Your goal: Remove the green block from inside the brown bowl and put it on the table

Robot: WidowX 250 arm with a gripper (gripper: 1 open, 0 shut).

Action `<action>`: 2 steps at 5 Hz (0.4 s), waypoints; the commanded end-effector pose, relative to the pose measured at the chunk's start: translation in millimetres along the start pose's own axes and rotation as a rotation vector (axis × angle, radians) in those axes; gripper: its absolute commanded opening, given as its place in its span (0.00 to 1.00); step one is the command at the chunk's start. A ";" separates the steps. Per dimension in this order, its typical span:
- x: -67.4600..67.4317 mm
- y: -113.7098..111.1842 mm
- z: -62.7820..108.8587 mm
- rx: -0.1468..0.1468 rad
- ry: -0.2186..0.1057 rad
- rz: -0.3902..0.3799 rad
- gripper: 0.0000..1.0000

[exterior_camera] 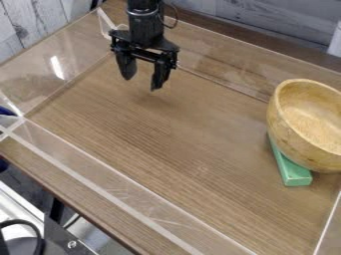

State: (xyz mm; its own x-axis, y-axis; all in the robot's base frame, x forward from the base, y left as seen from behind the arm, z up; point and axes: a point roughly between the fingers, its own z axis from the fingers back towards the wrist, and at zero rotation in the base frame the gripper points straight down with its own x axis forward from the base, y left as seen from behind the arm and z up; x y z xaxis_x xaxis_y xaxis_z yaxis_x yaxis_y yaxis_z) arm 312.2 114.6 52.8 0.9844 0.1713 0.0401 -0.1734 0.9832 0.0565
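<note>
The brown bowl [314,122] stands at the right edge of the table [160,149], and its pale inside shows nothing in it. The green block [292,168] lies flat on the table at the bowl's near left side, partly tucked under the bowl. My gripper [144,79] hangs far off at the back left, pointing down over bare tabletop. It is open, with nothing between its dark fingers.
Low clear acrylic walls [80,159] edge the tabletop on all sides. A white plank wall [40,25] runs behind the back left corner. Bare wood lies between the gripper and the bowl.
</note>
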 end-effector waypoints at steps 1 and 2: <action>3.4 7.6 3.5 0.018 -0.033 0.023 1.00; 11.5 2.6 -6.0 -0.004 -0.031 -0.038 1.00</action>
State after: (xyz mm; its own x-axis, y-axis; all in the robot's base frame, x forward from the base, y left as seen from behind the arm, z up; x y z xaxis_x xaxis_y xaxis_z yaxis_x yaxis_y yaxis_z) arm 311.5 115.2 30.0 0.9905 0.1375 0.0050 -0.1376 0.9897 0.0403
